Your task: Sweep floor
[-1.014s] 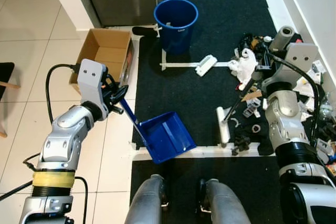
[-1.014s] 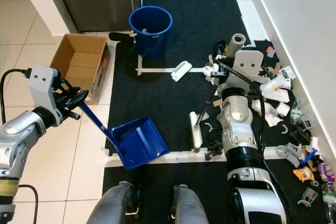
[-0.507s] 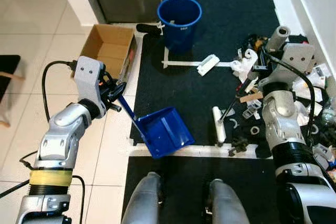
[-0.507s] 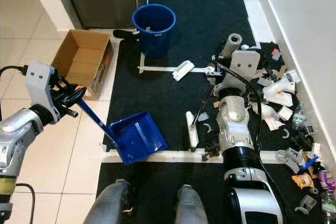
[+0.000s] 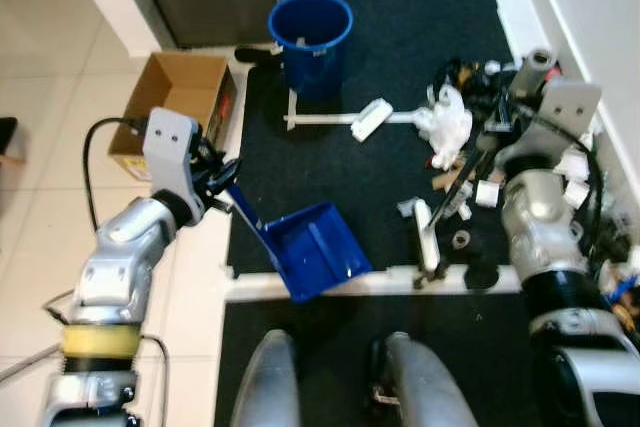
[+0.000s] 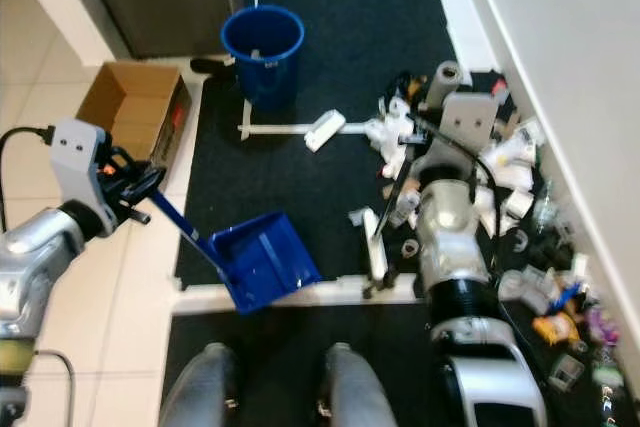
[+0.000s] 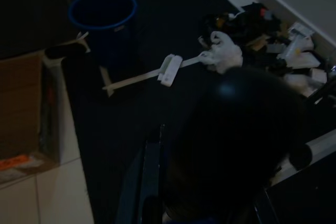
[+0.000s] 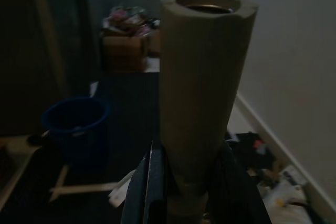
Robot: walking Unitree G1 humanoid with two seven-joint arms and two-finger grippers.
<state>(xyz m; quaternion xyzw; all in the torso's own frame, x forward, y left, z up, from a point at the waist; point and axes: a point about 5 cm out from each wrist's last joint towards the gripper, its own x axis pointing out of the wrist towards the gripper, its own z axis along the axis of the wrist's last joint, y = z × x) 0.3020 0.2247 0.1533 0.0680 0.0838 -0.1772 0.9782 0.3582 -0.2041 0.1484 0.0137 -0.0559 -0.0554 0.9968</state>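
L gripper (image 5: 222, 179) clenched on blue dustpan (image 5: 315, 260) handle; R gripper (image 6: 452, 97) grasps broom (image 6: 376, 247); mid-sweep, next: push litter (image 5: 445, 127) twd pan.

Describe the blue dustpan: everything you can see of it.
The dustpan is bright blue, plastic by the look of it, with a wide scoop and a long thin handle. The scoop rests low on the black mat, against a white strip, just ahead of the robot's feet. The handle slants up to the left gripper, which is shut on its end. The scoop looks nearly empty.
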